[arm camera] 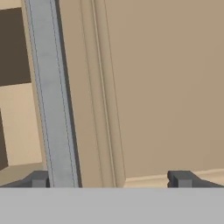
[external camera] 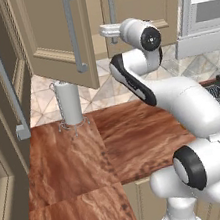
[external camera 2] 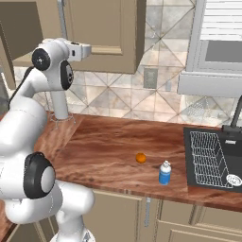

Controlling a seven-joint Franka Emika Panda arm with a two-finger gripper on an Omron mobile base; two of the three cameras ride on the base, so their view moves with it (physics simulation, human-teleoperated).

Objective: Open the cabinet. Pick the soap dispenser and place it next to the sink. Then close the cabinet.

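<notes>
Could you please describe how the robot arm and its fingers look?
The arm has smooth, rounded white segments with dark grey to black bands and round caps at the joints. No cables or markings are visible. The fingers are small, blocky and dark grey.

The cabinet (external camera: 59, 34) runs off the top edge in both base views — only part of its inside is seen. The sink (external camera 2: 210, 158) is cut by the right edge. The grey handle (arm camera: 52, 96) leaves the hand view top and bottom.
</notes>
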